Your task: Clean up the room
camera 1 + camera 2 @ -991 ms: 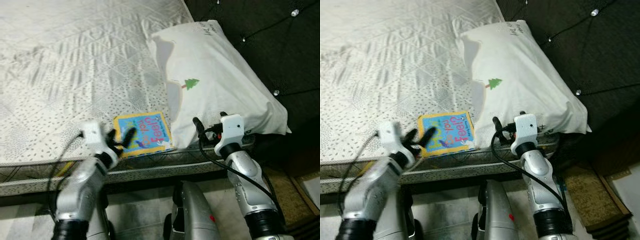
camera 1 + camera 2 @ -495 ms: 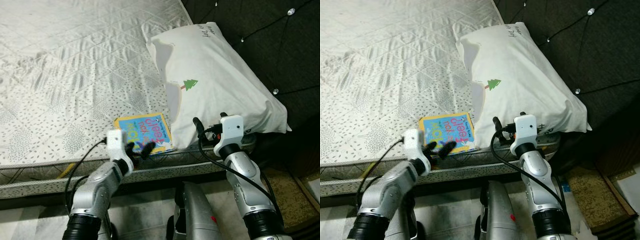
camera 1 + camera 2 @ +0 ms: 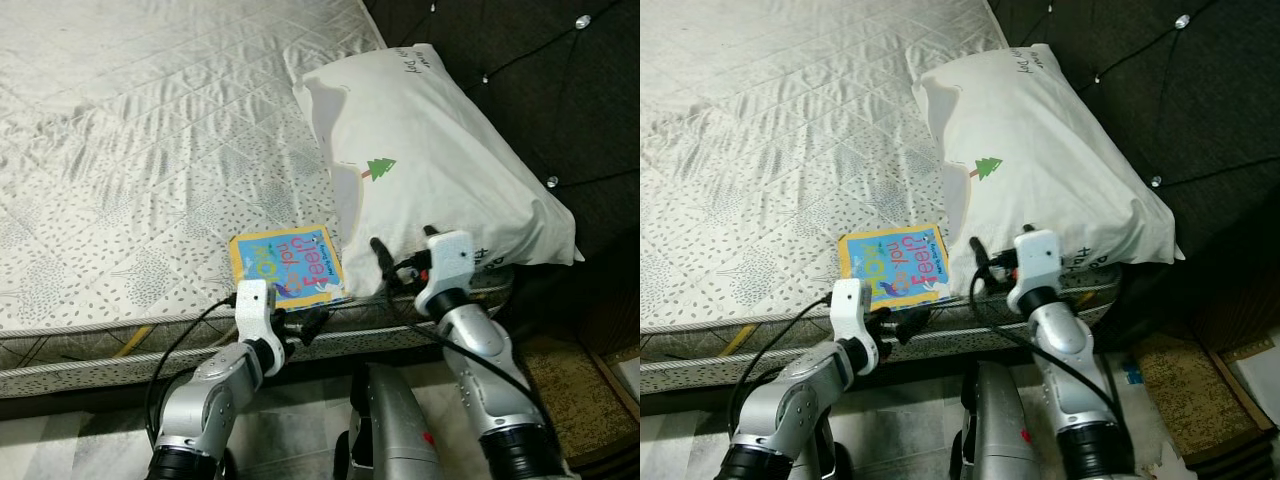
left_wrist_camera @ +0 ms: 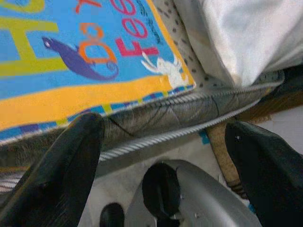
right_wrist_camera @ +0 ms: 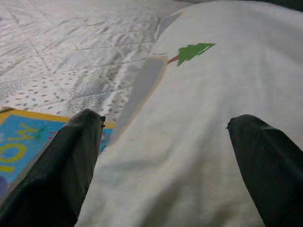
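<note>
My left gripper (image 3: pixel 300 322) hangs with jaws spread and holding nothing, just below the mattress (image 3: pixel 150 150) edge; the book (image 3: pixel 284 267) lies flat just above and ahead of them. I'd lift the jaws level with the overhanging cover and slide one finger under it. My right gripper (image 5: pixel 165 156), jaws also spread wide, faces the pillow (image 3: pixel 430 170).

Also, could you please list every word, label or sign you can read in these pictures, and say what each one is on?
"Feel" in red letters: on the cover of the children's book at the mattress edge.
"Do", orange: same cover, beside a purple lizard.
Large yellow letters on that cover: cut off, not readable as a word.
Dark handwriting at the pillow's top corner: too small to read.
Green tree on the pillow: a picture, no text.
</note>
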`<state>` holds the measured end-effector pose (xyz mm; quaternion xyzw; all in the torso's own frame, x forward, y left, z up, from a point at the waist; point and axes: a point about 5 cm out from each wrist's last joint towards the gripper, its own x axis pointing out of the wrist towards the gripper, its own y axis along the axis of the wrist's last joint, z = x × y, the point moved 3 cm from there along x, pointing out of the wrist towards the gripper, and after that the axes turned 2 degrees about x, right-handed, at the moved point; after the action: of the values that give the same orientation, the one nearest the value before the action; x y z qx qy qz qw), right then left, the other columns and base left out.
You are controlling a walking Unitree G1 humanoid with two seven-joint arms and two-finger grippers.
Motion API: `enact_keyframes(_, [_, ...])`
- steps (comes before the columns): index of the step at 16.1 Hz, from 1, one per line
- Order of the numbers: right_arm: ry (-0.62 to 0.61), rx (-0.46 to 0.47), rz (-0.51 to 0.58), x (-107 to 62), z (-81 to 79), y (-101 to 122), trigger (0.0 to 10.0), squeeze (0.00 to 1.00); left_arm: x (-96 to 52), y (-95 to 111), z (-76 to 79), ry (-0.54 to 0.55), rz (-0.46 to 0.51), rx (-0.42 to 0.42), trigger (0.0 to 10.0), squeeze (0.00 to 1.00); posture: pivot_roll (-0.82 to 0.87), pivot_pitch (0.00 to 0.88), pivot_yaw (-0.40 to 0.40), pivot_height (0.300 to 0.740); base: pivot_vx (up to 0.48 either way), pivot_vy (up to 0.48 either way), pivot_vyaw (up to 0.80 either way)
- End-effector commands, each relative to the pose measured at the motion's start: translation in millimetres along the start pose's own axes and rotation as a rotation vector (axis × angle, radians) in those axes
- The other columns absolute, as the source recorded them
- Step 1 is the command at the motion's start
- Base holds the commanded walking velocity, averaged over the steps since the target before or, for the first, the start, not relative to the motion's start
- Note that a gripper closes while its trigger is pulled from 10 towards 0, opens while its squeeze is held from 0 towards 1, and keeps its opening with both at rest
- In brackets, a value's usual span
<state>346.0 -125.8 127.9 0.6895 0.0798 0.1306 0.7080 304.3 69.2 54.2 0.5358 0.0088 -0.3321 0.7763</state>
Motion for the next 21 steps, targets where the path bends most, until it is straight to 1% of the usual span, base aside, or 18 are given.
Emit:
enact_keyframes(1, [0.002,-0.001,0.001,-2.1,0.6,1.6,10.0,0.0,1.9,-13.3,6.7,-0.035,-0.064,0.0,10.0,1.0,-0.09,0.173,-0.093,0.56,0.0,0.0,0.0])
enact_keyframes(2, [0.003,-0.002,0.001,-1.7,0.6,2.3,10.0,0.0,2.7,-15.8,7.3,-0.043,-0.073,-0.024,10.0,1.0,-0.09,0.175,-0.094,0.56,0.0,0.0,0.0])
enact_keyframes(4, [-0.001,-0.005,0.001,-1.7,2.5,2.5,10.0,0.0,4.5,-20.6,0.6,-0.022,-0.094,-0.04,10.0,1.0,-0.1,0.177,-0.09,0.56,0.0,0.0,0.0])
enact_keyframes(6, [-0.007,-0.007,0.0,-3.0,4.2,2.4,10.0,0.0,5.4,-19.9,-4.0,-0.01,-0.094,-0.037,10.0,1.0,-0.1,0.177,-0.088,0.56,0.0,0.0,0.0])
enact_keyframes(9, [-0.015,-0.011,-0.008,-6.0,6.3,-0.7,10.0,0.0,7.5,-10.3,-17.1,0.029,-0.069,-0.029,10.0,1.0,-0.1,0.176,-0.086,0.56,0.0,0.0,0.0])
enact_keyframes(11, [-0.016,-0.012,-0.009,-6.0,6.7,-0.9,10.0,0.0,8.0,-0.1,-27.8,0.068,-0.033,-0.022,10.0,1.0,-0.1,0.175,-0.085,0.56,0.0,0.0,0.0])
enact_keyframes(12, [-0.018,-0.014,-0.01,-5.8,7.5,-0.9,10.0,0.0,7.6,5.3,-34.4,0.085,-0.02,-0.02,10.0,0.9,-0.1,0.175,-0.086,0.56,0.0,0.0,0.0])
enact_keyframes(13, [-0.018,-0.015,-0.01,-5.8,7.6,-0.8,10.0,0.0,7.5,7.9,-38.1,0.093,-0.012,-0.02,10.0,0.83,-0.1,0.176,-0.086,0.56,0.0,0.0,0.0])
enact_keyframes(14, [-0.019,-0.016,-0.01,-5.7,7.7,-0.8,10.0,0.0,7.3,9.5,-40.0,0.094,-0.01,-0.02,10.0,0.82,-0.1,0.176,-0.086,0.56,0.0,0.0,0.0])
enact_keyframes(16, [-0.019,-0.018,-0.011,-6.0,7.6,-1.0,10.0,0.0,5.7,12.7,-46.9,0.108,0.0,-0.017,10.0,0.63,-0.1,0.176,-0.086,0.56,0.0,0.0,0.0])
enact_keyframes(18, [-0.018,-0.018,-0.012,-5.9,8.0,-1.3,10.0,0.0,5.5,13.7,-50.2,0.113,0.003,-0.016,10.0,0.6,-0.1,0.174,-0.088,0.56,0.0,0.0,0.0])
enact_keyframes(20, [-0.016,-0.022,-0.015,-5.6,8.5,-2.0,10.0,0.0,6.6,13.4,-50.4,0.114,0.002,-0.014,10.0,0.54,-0.11,0.173,-0.091,0.56,0.0,0.0,0.0])
enact_keyframes(21, [-0.016,-0.023,-0.015,-5.5,8.6,-2.0,10.0,0.0,6.6,13.5,-50.8,0.114,0.003,-0.013,10.0,0.53,-0.11,0.173,-0.091,0.56,0.0,0.0,0.0])
